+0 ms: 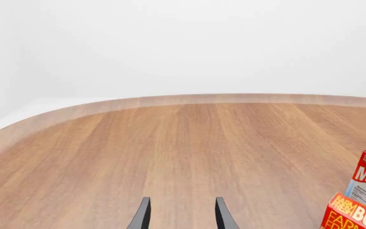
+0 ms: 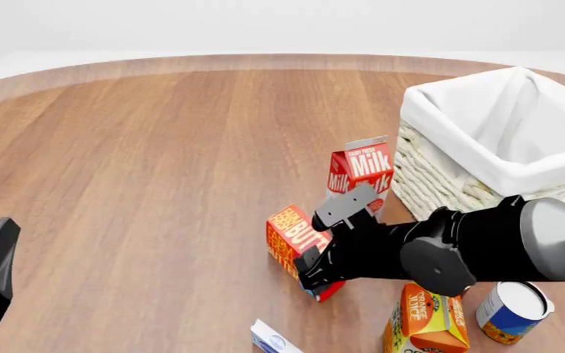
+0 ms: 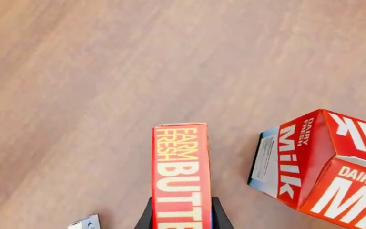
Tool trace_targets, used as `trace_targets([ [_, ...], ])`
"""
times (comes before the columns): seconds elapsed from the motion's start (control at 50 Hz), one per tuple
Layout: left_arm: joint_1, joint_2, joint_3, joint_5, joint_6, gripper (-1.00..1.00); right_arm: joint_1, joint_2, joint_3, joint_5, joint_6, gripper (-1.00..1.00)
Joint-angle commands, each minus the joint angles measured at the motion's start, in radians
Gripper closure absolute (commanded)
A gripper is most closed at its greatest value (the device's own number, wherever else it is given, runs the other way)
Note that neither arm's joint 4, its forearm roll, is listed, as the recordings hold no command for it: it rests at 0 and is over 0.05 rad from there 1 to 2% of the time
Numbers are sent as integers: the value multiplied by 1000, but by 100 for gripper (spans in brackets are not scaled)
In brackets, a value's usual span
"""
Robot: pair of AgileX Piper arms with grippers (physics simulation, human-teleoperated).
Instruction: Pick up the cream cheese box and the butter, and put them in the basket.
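Grasping the butter (image 2: pixel 296 237) is the step in hand: right gripper (image 2: pixel 314 252) has its fingers clamped on the box's sides, beside the milk carton (image 2: pixel 361 173). Next: lift, carry to the basket (image 2: pixel 503 176). Left gripper (image 1: pixel 180 214) spread, empty. Cream cheese box (image 2: pixel 274 340) waits at the table's near edge.

A wooden table (image 2: pixel 145 169) with a curved far edge carries everything. The basket (image 2: pixel 459 173) stands at its far right. Just beside the basket's left wall stands a red-and-white milk carton (image 2: pixel 366 173), and near in front of that the butter (image 2: pixel 288 239) stands on the wood. Along the near edge lie the cream cheese box (image 2: pixel 273 340), an orange juice carton (image 2: pixel 428 320) and a tin can (image 2: pixel 511 312), the can just right of the juice.
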Motion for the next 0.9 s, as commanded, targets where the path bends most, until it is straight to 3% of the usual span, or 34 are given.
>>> trace_targets([
  [0.02, 0, 0, 0, 0, 0, -100, 17, -5, 0, 8, 22, 100],
  [0.2, 0, 0, 0, 0, 0, -100, 13, -28, -16, 30, 8, 100],
  [0.36, 0, 0, 0, 0, 0, -100, 11, -113, -57, 119, -14, 100],
  [0.64, 0, 0, 0, 0, 0, -100, 70, -181, -104, 197, -19, 100],
  [0.9, 0, 0, 0, 0, 0, -100, 65, -271, -151, 278, -53, 100],
])
